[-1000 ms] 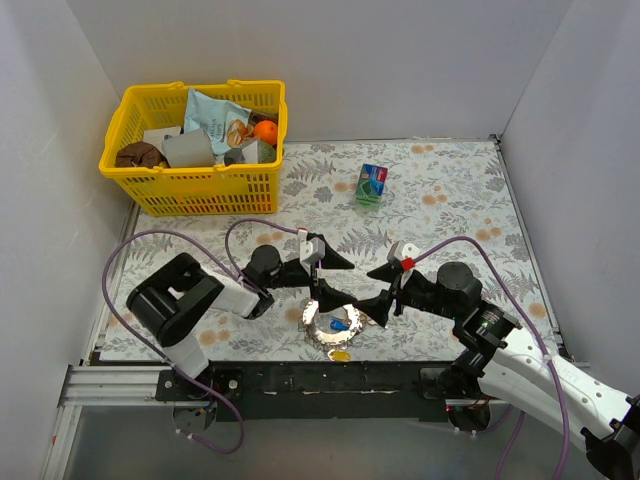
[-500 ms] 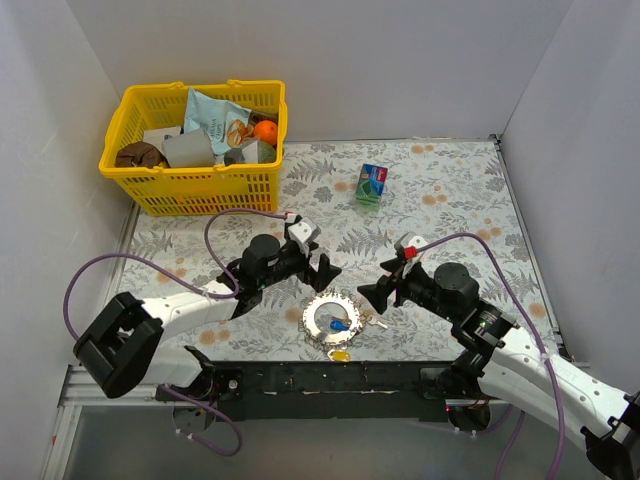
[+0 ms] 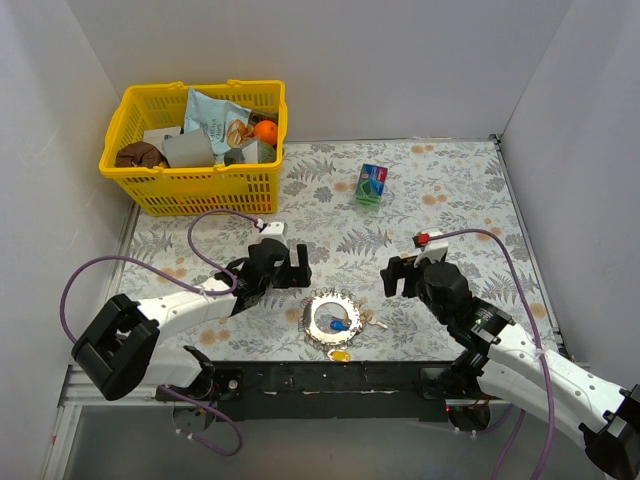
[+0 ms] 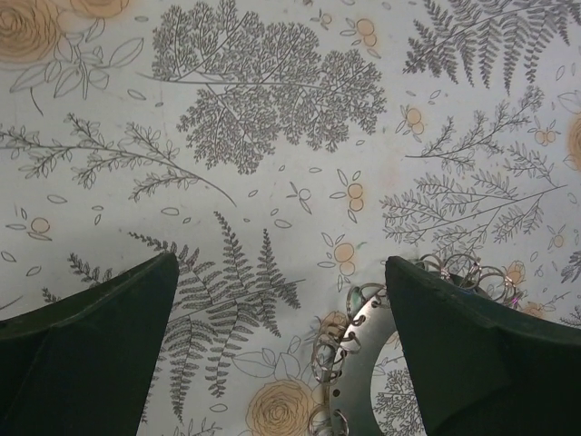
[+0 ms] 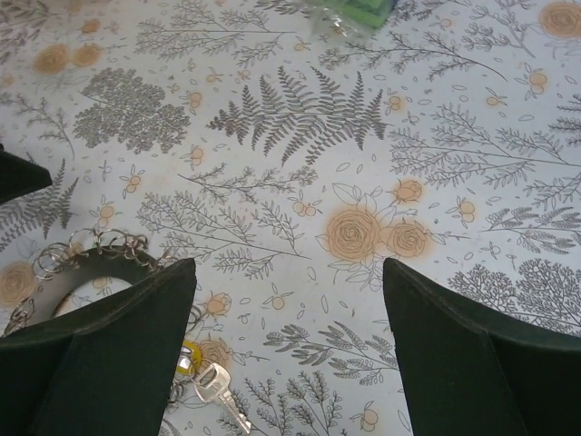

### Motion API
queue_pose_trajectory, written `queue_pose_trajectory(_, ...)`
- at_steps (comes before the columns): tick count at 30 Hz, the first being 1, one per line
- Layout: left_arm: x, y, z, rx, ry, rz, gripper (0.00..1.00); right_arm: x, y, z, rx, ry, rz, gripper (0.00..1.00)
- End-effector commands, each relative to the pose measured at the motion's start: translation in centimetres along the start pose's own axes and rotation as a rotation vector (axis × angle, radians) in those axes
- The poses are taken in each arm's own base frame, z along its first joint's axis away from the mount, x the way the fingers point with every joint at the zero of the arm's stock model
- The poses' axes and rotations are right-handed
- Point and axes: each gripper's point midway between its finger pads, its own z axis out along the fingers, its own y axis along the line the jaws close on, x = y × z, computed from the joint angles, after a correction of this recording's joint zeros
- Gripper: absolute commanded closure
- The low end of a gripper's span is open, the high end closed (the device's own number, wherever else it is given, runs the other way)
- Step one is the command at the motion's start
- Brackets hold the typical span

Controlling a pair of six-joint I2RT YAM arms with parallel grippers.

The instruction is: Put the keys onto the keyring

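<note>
A yellow basket (image 3: 190,182) of odds and ends stands well beyond the left gripper (image 3: 297,265) and off to its left, at the far left corner of the table (image 3: 450,200). The left gripper hangs low over the flowered cloth with its jaws spread wide and nothing between them. In its wrist view (image 4: 280,263) only bare cloth lies in the gap, and the toothed edge of the keyring (image 4: 359,336) shows just beside its right finger. The keyring (image 3: 313,318) lies flat on the table between the two grippers, a little nearer the arm bases than either, touched by neither. A blue-tagged key (image 3: 340,324) rests inside its open centre, a yellow tag (image 3: 340,355) lies at its near edge, and a small silver key (image 3: 375,322) lies just off its right side. The right gripper (image 3: 400,278) also stands wide and empty. From its wrist camera (image 5: 289,263) the keyring (image 5: 68,259) sits partly hidden by its left finger, with the yellow tag (image 5: 186,356) and silver key (image 5: 218,386) beside that finger. A green box (image 3: 371,185) stands well beyond it.
</note>
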Motion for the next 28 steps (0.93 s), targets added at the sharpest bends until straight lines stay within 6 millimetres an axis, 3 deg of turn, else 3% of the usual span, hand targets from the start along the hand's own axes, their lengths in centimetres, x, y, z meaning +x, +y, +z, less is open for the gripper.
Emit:
queue_pose_trajectory(1, 1.4, 1.1, -0.3, -0.054, 0.040, -0.070, 0.02, -0.2, -2.0, 0.0, 0.118, -0.025, 0.050, 0.09)
queue_pose_trajectory(6, 0.3, 1.7, -1.0, -0.076, -0.021, -0.092, 0.02, -0.1, -2.0, -0.1, 0.112, -0.023, 0.049, 0.10)
queue_pose_trajectory(13, -2.4, 0.4, -1.9, -0.002, -0.126, -0.079, 0.02, -0.6, -2.7, -0.6, 0.143, -0.040, 0.047, 0.10)
queue_pose_trajectory(20, -4.8, 0.5, -3.5, 0.002, -0.230, -0.089, 0.02, -1.3, -3.0, -0.6, 0.154, -0.096, 0.049, 0.10)
queue_pose_trajectory(26, -6.5, -0.1, -5.0, 0.043, -0.297, -0.097, 0.02, -2.4, -3.5, -0.4, 0.181, -0.147, 0.021, 0.12)
queue_pose_trajectory(28, -6.8, 0.3, -5.1, 0.030, -0.318, -0.106, 0.02, -3.7, -3.9, -0.4, 0.202, -0.206, 0.008, 0.14)
